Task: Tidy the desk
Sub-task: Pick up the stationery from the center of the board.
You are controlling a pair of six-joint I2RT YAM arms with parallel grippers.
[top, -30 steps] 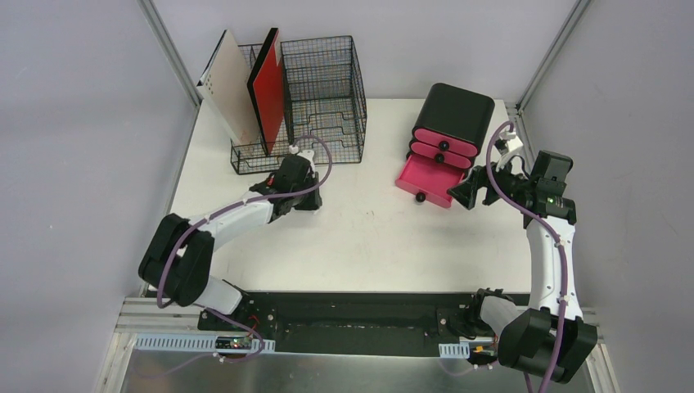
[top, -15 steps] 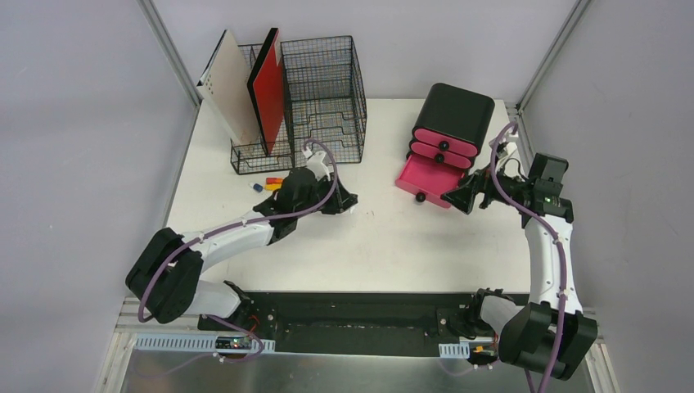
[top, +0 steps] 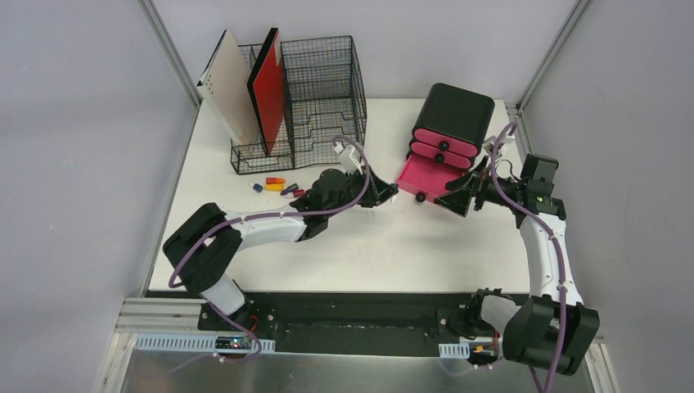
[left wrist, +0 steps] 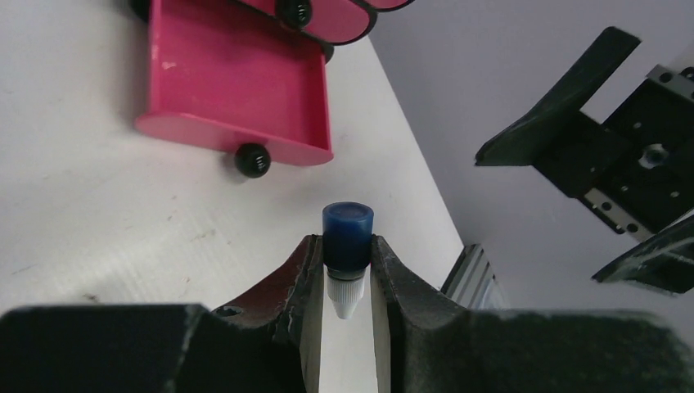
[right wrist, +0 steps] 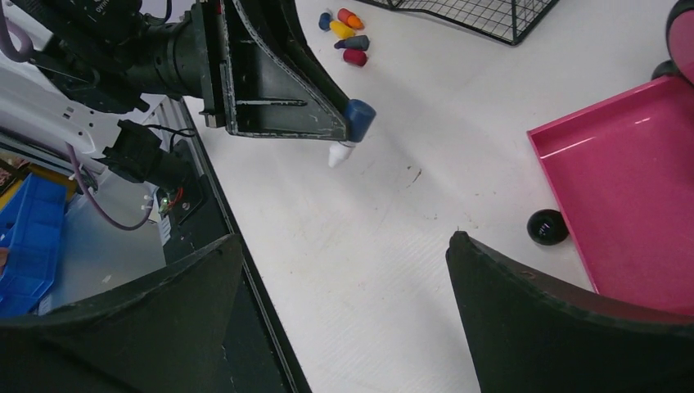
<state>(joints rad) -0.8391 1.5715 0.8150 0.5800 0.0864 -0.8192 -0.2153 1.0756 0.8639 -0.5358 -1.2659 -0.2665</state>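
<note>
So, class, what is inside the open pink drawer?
The open pink drawer shows only its bare pink floor; nothing lies in the visible part. Its rear, under the closed drawers above, is covered.

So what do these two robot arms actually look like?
The left arm and right arm have white links with chunky black joints and a purple cable looping along each. The left gripper and right gripper have black, curved wedge-shaped fingers.

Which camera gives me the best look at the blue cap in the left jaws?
Left wrist: the blue cap sits close and centred, pinched between the jaws. Right wrist shows it smaller, side-on. Top view: not discernible.
</note>
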